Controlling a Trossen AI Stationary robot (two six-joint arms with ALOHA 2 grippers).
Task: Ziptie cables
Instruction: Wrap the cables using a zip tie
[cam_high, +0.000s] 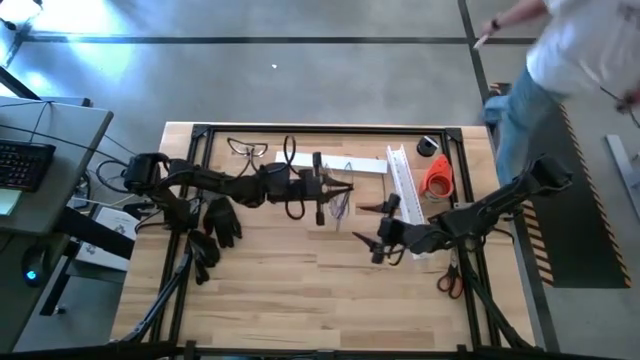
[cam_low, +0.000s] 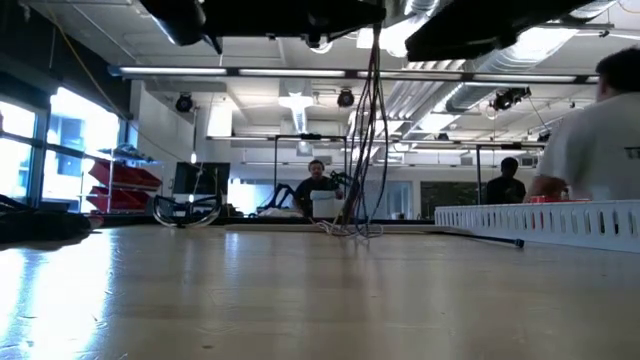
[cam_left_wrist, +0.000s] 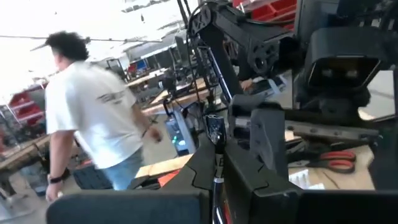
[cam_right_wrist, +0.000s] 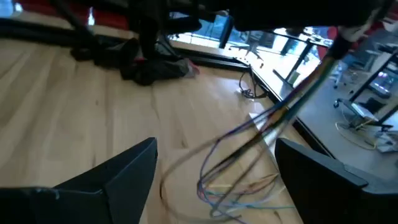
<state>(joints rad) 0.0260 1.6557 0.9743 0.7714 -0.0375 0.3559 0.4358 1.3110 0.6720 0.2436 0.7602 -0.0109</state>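
The cables (cam_low: 370, 130) are a bundle of thin wires that hangs from my left gripper (cam_high: 335, 190), which is shut on their top over the table's middle. Their lower ends (cam_right_wrist: 239, 186) fan out on the wood. To the right of them, my right gripper (cam_right_wrist: 214, 174) stands open above the table. The wires hang ahead of the gap between its fingers, untouched. A thin dark strip (cam_low: 495, 238), the ziptie as far as I can tell, lies flat on the table in front of the white channel (cam_low: 540, 222). My left gripper pinches the cables near their upper end (cam_left_wrist: 216, 177) between its two shut fingers, which point level toward the table's right side. The bundle hangs straight down below the fingers, and its fanned lower ends (cam_low: 350, 230) rest on the table.
The white channel (cam_high: 400, 185) runs along the right side, with an orange object (cam_high: 437, 177) beside it and scissors (cam_high: 450, 280) nearer the front. Clear safety glasses (cam_high: 247, 150) lie at the far left, with black gloves (cam_high: 218, 222) nearer. A person (cam_high: 560, 60) moves beyond the far right corner.
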